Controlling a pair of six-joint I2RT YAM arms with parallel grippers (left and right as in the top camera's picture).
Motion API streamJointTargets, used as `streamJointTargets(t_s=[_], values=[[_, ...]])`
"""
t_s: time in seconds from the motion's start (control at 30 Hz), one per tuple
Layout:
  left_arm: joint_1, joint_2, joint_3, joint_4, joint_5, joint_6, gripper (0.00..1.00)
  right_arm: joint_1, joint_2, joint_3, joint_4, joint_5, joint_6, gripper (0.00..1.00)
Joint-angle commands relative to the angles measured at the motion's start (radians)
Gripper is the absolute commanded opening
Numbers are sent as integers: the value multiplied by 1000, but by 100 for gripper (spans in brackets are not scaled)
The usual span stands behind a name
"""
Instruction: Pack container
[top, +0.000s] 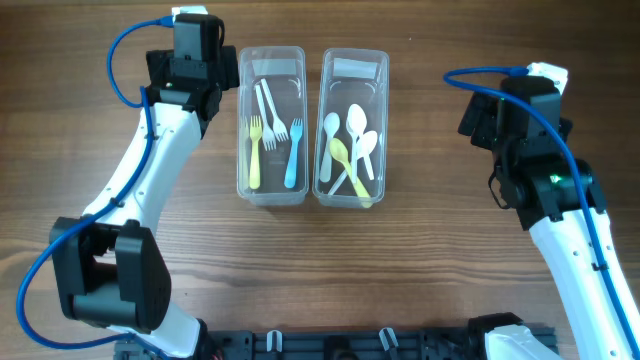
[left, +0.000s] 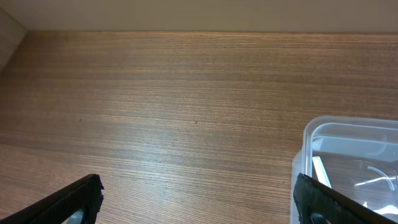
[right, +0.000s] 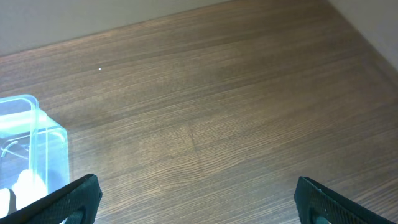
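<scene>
Mostly clear rectangular tubs (top: 271, 125), plastic forks (top: 273, 128)

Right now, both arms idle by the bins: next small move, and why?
Probably pull the right gripper back from the containers. Its jaws are open and empty, the forks and spoons already lie sorted in their containers, and no loose cutlery shows on the table.

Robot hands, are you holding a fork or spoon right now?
No. The left gripper and the right gripper are both open with only bare table between their fingers. The forks and spoons lie in their containers.
</scene>
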Motion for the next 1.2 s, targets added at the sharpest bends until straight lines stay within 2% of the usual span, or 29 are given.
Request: streamJointTargets(t_s=[0.0,0.47,0.63,0.8,0.93,1.07,1.17], values=[[3,-7,11,-2,-13,4,100,-2,2,14,2,17,-1,100],[3,-7,11,-2,-13,4,100,-2,-5,14,2,16,-1,100],[3,-7,11,-1,-13,4,100,-2,-224,14,2,17,0,100],[3,-7,11,-1,-13,4,100,-2,-592,14,-2,22,-2,100],[3,-7,11,-1,-13,4,100,-2,-872,14,-116,-2,1,100],[4,-7,11,-1,-13,4,100,-2,-1007,-14,-246,-6,2,100],[3,-7,11,-1,-13,4,100,-9,-1067,-120,-235,-13,2,100]])
